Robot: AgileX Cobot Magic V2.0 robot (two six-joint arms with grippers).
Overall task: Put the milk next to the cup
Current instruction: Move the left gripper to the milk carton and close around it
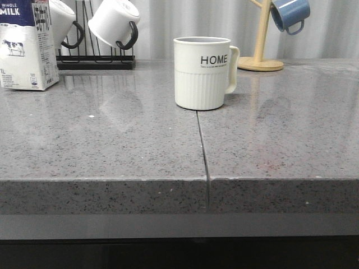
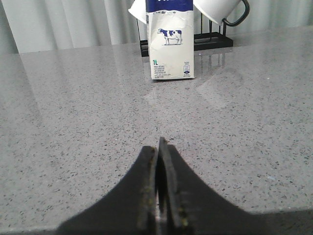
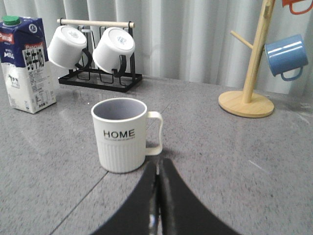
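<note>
The milk carton, white with a dark blue top and a cow picture, stands upright at the far left of the grey counter. It also shows in the left wrist view and the right wrist view. The cream "HOME" cup stands upright mid-counter, handle to the right, well apart from the milk; it also shows in the right wrist view. My left gripper is shut and empty, well short of the carton. My right gripper is shut and empty, higher than the cup and still some way back from it. Neither gripper shows in the front view.
A black wire rack with two white black-handled mugs stands behind the milk. A wooden mug tree with a blue mug stands at the back right. A seam runs down the counter from the cup to the front edge.
</note>
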